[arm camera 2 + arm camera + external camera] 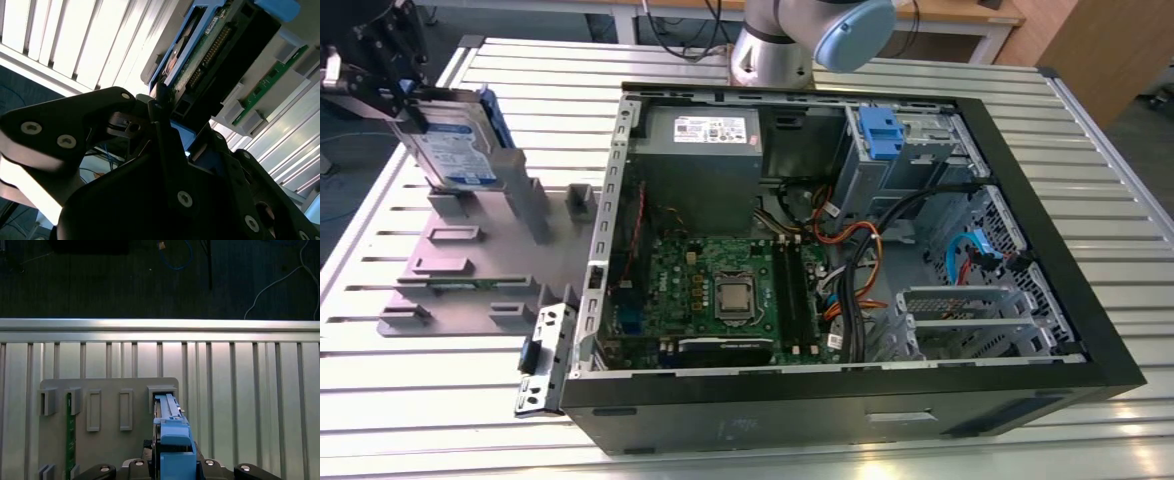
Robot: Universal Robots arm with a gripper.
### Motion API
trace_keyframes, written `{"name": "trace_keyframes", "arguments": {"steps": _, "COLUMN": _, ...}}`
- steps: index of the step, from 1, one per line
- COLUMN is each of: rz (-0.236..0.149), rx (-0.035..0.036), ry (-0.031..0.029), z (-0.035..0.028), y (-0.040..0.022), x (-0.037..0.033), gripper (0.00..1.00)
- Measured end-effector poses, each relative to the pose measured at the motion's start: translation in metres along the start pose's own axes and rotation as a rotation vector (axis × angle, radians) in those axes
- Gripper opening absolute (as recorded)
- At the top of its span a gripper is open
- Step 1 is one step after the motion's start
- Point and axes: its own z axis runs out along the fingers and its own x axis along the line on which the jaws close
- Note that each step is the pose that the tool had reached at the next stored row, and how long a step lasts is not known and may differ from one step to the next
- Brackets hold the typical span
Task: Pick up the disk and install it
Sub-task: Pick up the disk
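The disk [456, 145], silver-grey with a white-and-blue label and blue rails, stands on edge and slightly tilted over the grey plastic stand [467, 270] at the exterior view's far left. My gripper [411, 95] holds its upper end, with the black fingers shut on its two faces. In the first wrist view the disk [172, 440] runs edge-on from between my gripper [172, 467] out to a slot post [162, 390] of the stand [105, 450]. The second wrist view shows the disk's [215, 45] circuit-board side beyond my gripper [162, 107]. Whether the disk rests in the slot I cannot tell.
An open computer case [1081, 300] lies on the slatted metal table [400, 400], with a motherboard [720, 290], a power-supply box [700, 150] and a drive bay with a blue carrier [878, 130]. A green memory board [70, 435] stands in the stand. The arm's base [774, 50] rises behind the case.
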Motion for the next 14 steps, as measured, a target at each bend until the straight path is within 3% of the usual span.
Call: {"name": "trace_keyframes", "arguments": {"steps": 14, "rz": 0.000, "rx": -0.0002, "ry": 0.0002, "z": -0.0019, "y": -0.0002, "x": -0.0002, "gripper": 0.37}}
